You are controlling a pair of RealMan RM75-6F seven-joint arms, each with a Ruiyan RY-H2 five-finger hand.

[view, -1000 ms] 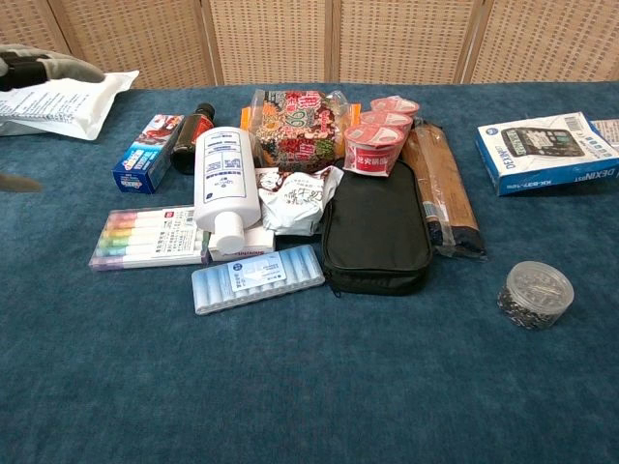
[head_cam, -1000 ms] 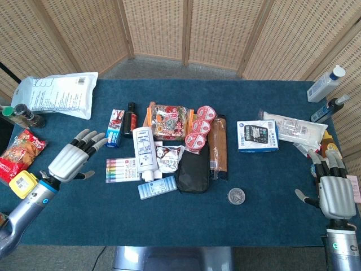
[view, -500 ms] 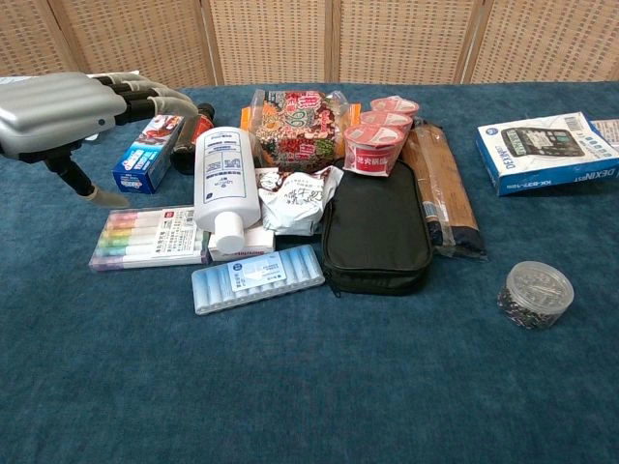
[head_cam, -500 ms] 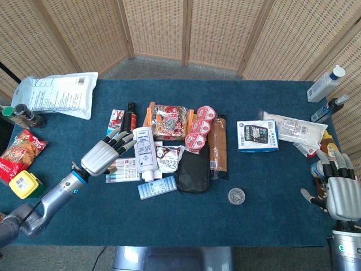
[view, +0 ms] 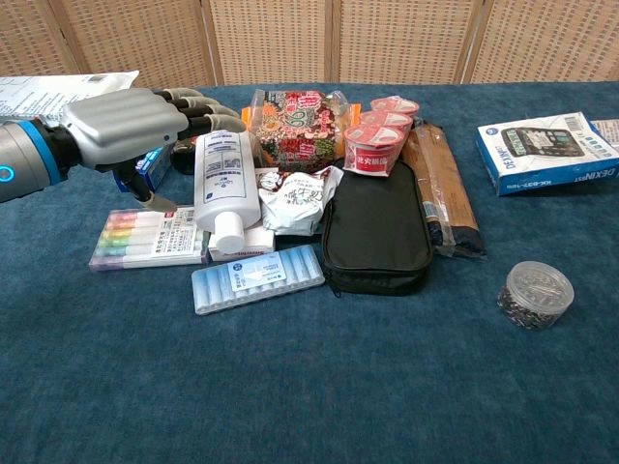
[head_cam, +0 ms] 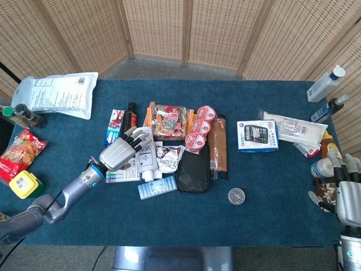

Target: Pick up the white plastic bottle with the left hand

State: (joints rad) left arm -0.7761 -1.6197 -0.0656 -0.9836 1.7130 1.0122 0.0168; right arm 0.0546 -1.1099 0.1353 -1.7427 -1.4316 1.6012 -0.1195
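One left hand (view: 121, 121) at left of frame, fingers (view: 198, 104) spread, holding nothing, just over white plastic bottle's (view: 225, 179) top end. Bottle flat on white box, beside marker pack (view: 147, 237).

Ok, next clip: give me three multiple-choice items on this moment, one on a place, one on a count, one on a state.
1. Where does the small clear round jar sit?
A. right of the black pouch, apart from it
B. on the pouch
C. beside the marker set

2. How many red-lidded cups lie in the row?
A. one
B. three
C. five

3. The white plastic bottle is
A. lifted by the left hand
B. upright
C. lying flat among the goods

A: bare cloth separates jar and pouch.
B: three lids show in the head view.
C: the left hand's fingers only reach its upper end.
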